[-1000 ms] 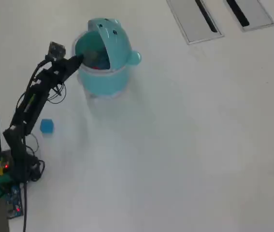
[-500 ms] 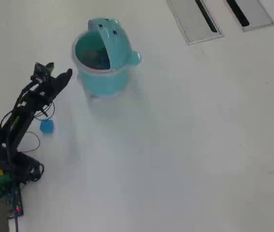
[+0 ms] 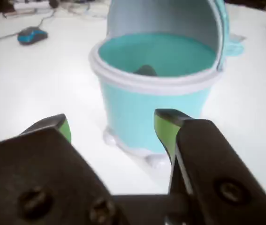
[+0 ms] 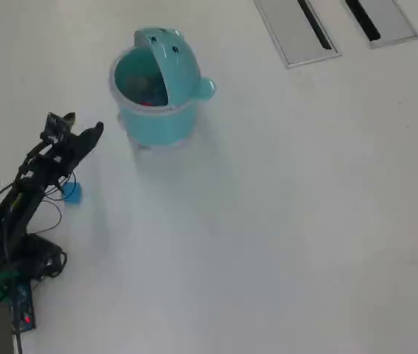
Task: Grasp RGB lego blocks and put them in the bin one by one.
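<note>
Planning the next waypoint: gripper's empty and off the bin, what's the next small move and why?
Probably swing down toward the blue block, which lies on the table beside the arm. The gripper is open with nothing between its tips and faces the bin, whose lid is up. Something red already shows inside the bin, so blue looks like the one left on the table.

Overhead view looks down from afar; wrist view closely faces the bin (image 3: 156, 89).
</note>
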{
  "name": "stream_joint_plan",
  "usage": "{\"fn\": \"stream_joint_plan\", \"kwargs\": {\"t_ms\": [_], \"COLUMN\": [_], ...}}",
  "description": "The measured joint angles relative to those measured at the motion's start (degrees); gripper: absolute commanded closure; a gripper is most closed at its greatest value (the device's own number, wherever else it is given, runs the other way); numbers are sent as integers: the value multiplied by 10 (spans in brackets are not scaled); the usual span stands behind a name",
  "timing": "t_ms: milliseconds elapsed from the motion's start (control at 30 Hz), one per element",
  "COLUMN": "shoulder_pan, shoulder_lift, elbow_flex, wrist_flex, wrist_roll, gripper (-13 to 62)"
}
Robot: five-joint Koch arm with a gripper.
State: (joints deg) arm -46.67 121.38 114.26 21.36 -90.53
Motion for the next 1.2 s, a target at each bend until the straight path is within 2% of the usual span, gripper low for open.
{"fn": "stream_joint_plan", "kwargs": {"t_ms": [300,600,833,1200], "shoulder_pan": [-4,18,25,-33], "shoulder_lift": [4,55,62,96], "elbow_flex": [33,97,164,253], "wrist_flex": [1,41,52,-13], "wrist_roll": [-2,-2,-54,-96], "gripper": [150,147,135,145]}}
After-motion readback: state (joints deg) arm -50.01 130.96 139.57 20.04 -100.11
